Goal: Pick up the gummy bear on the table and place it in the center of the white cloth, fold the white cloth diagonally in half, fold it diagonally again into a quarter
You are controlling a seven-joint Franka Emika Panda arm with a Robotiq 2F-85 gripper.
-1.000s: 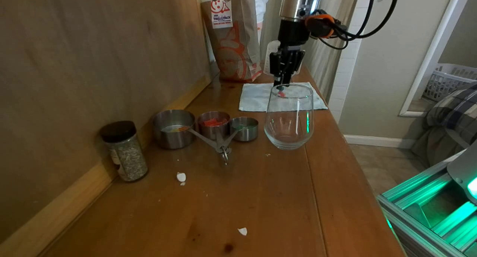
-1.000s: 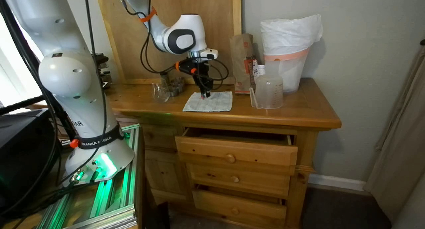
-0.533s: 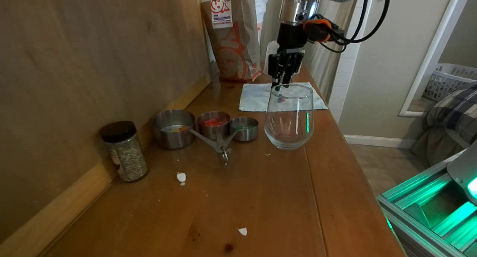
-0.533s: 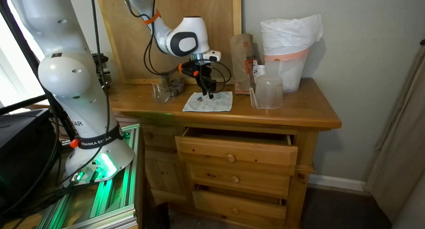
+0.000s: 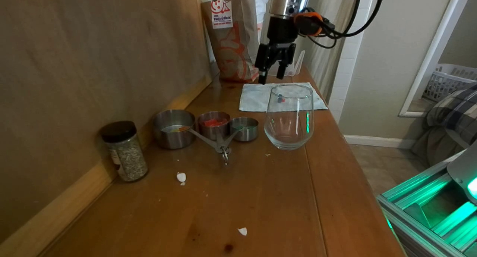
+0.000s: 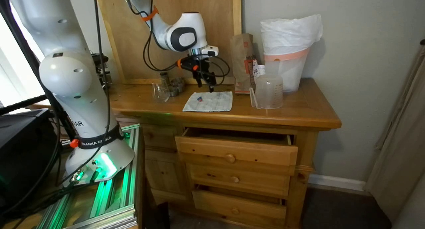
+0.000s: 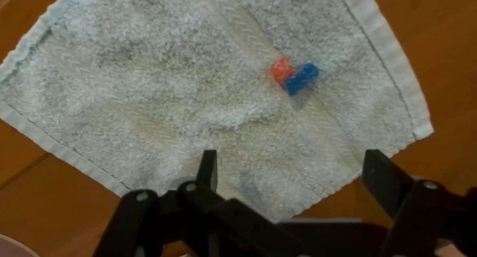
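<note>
Claw (image 7: 290,163) is spread wide and empty above the white cloth (image 7: 197,96), gummy bear sitting on it, and a corner (image 7: 275,210) shows between the fingers (image 7: 209,171) in the wrist view, probably the fold grab imo.

One white cloth (image 7: 193,100), three metal cups (image 5: 207,131), one glass (image 5: 288,128).

My claw (image 5: 271,79) looks matt. In my wrist view the white cloth (image 7: 167,81) is rough towelling with flatter woven bands; the gummy bear (image 7: 301,78), towards two o'clock, looks faintly shiny. The desk (image 5: 242,197) is glossy, grained wood. In an exterior view the drinking glass (image 5: 288,132) is clear and shiny; at nine o'clock from it are softly gleaming metal cups (image 5: 173,139). The bag (image 5: 236,40) is matt paper.
</note>
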